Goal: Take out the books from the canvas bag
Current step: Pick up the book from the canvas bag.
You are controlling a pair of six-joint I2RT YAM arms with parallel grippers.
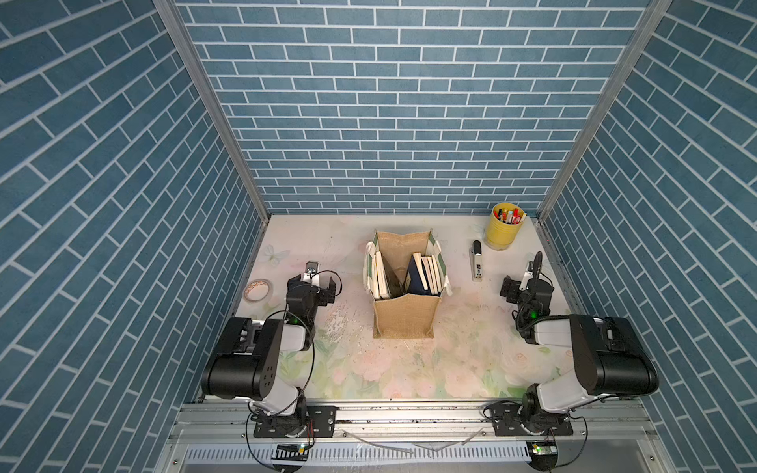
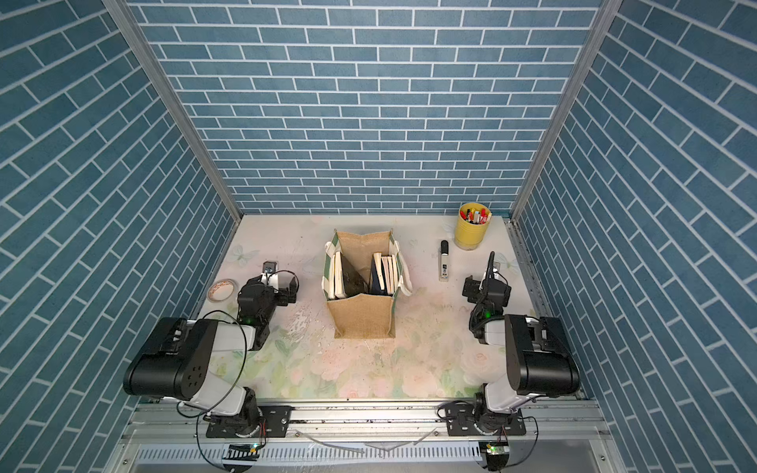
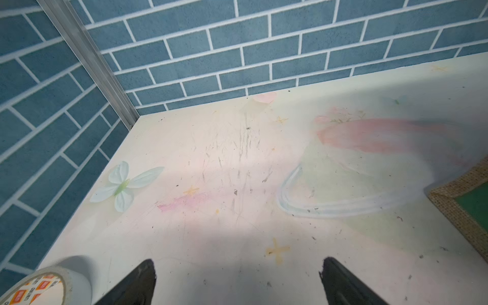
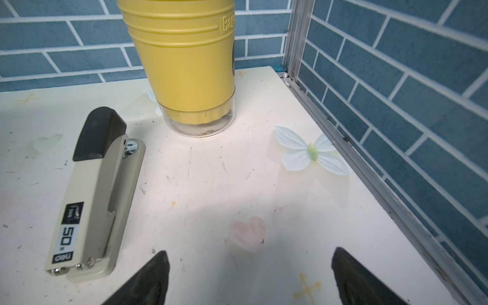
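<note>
1. Both arms flank the canvas bag, which stands upright mid-table, well apart from either gripper.
2. The left gripper has its jaws spread wide and holds nothing. It hangs over bare table, just beside a tape roll.
3. The right gripper is also spread wide and empty, with a stapler alongside and the yellow pen cup ahead.
4. The books are all inside the bag, on edge in 2 clusters, 1 against each side wall. A dark cover leans across the gap between them.
5. These look like thin paperbacks: light, bendy and smooth-covered. I'd pinch 1 by its top edge near the spine, where it is stiffest, and lift straight up.
6. The burlap is soft, so the bag may drag or tip, and the free gripper could steady its rim.
</note>
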